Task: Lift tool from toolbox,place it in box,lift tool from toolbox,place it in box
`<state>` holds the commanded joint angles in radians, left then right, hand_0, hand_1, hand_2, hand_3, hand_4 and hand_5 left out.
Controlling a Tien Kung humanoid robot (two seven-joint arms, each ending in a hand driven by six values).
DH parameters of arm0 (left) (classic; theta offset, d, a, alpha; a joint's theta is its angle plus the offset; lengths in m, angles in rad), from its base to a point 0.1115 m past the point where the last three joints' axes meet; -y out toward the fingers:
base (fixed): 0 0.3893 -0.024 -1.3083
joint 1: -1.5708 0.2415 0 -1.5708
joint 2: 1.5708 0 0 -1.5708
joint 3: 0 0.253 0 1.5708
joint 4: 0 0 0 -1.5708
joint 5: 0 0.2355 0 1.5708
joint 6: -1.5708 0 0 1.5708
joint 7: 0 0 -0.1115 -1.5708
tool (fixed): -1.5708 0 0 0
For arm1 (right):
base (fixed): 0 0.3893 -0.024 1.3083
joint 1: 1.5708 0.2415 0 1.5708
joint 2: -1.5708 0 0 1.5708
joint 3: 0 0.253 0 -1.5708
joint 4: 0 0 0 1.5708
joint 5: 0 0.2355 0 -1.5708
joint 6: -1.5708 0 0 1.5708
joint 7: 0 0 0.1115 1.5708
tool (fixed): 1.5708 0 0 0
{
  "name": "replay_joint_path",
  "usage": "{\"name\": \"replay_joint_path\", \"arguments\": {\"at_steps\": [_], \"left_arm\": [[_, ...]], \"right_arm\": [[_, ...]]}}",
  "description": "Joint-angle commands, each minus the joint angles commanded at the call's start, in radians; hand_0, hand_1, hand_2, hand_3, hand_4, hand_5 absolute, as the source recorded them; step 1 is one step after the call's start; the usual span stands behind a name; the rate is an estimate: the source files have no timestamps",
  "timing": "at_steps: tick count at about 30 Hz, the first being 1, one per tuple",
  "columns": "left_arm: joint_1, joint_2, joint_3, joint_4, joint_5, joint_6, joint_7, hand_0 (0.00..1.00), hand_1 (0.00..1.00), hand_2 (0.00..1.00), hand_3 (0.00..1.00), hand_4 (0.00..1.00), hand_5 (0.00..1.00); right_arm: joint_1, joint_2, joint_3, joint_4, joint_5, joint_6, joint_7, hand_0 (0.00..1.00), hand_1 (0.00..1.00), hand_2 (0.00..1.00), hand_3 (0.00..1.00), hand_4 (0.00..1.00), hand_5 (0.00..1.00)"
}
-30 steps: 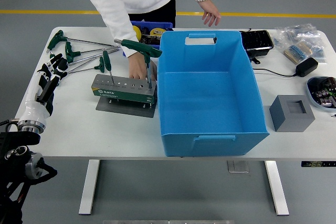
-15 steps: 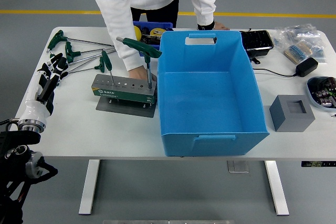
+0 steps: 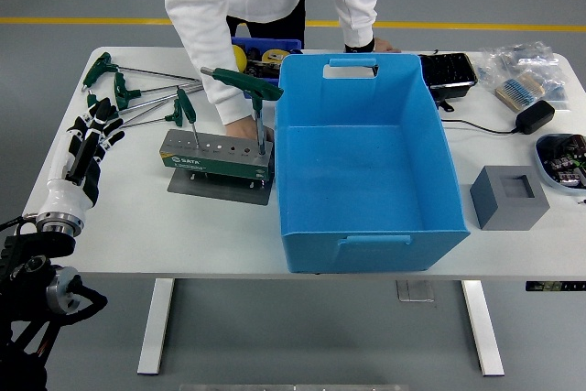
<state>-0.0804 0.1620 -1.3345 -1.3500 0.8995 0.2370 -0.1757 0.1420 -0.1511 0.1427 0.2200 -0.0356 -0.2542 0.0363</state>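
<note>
Your left robot hand (image 3: 90, 139) is held open above the tabletop (image 3: 137, 217), holding nothing; 2 T-handle tools (image 3: 243, 84) stand in the toolbox (image 3: 217, 160).

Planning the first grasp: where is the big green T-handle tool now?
In the head view the T-handle tool stands upright in the toolbox, left of the blue box, beside the person's hand.

The grey metal toolbox block (image 3: 218, 155) sits left of the big blue plastic box (image 3: 366, 162) mid-table; loose green-handled T-wrenches (image 3: 137, 93) lie behind it toward the white table's (image 3: 165, 217) far-left corner.
</note>
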Motion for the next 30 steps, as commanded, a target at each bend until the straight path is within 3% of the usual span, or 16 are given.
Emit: {"name": "replay_joint_path", "arguments": {"at_steps": [4, 5, 7, 9, 15, 19, 22, 30], "left_arm": [[0.003, 0.001, 0.030, -0.037, -0.094, 0.018, 0.014, 0.789, 0.807, 0.883, 0.852, 0.998, 0.715], [0.003, 0.002, 0.040, -0.047, -0.128, 0.023, 0.019, 0.732, 0.773, 0.856, 0.845, 0.998, 0.713], [0.003, 0.005, 0.056, -0.065, -0.190, 0.033, 0.025, 0.732, 0.773, 0.856, 0.845, 0.998, 0.713], [0.004, 0.011, 0.076, -0.099, -0.198, 0.057, 0.028, 0.732, 0.773, 0.856, 0.845, 0.998, 0.713], [-0.013, 0.039, 0.164, -0.179, 0.010, 0.109, 0.066, 0.733, 0.778, 0.844, 0.838, 0.998, 0.700], [-0.046, 0.042, 0.235, -0.180, 0.122, 0.110, 0.085, 0.754, 0.804, 0.851, 0.840, 0.998, 0.682], [-0.064, 0.040, 0.272, -0.181, 0.158, 0.119, 0.099, 0.754, 0.804, 0.851, 0.840, 0.998, 0.682], [-0.120, 0.044, 0.345, -0.177, 0.314, 0.118, 0.155, 0.762, 0.807, 0.856, 0.839, 0.998, 0.683]], "right_arm": [[0.000, 0.000, 0.000, 0.000, 0.000, 0.000, 0.000, 0.664, 0.630, 0.702, 0.569, 0.836, 0.735], [0.000, 0.000, 0.000, 0.000, 0.000, 0.000, 0.000, 0.664, 0.630, 0.702, 0.569, 0.836, 0.734], [0.000, 0.000, 0.000, 0.000, -0.001, 0.000, 0.000, 0.664, 0.630, 0.702, 0.569, 0.836, 0.734], [0.000, 0.000, -0.001, 0.000, 0.001, 0.000, 0.000, 0.664, 0.630, 0.702, 0.569, 0.836, 0.734], [0.001, 0.000, 0.002, -0.001, -0.004, 0.000, -0.001, 0.664, 0.630, 0.702, 0.569, 0.836, 0.734], [0.002, -0.001, 0.005, -0.001, -0.009, 0.000, -0.003, 0.664, 0.630, 0.702, 0.568, 0.836, 0.734], [0.002, -0.001, 0.004, -0.001, -0.007, -0.001, -0.002, 0.664, 0.630, 0.702, 0.568, 0.836, 0.734], [0.005, -0.003, 0.001, -0.001, -0.002, 0.000, -0.001, 0.663, 0.630, 0.701, 0.569, 0.837, 0.734]]}}
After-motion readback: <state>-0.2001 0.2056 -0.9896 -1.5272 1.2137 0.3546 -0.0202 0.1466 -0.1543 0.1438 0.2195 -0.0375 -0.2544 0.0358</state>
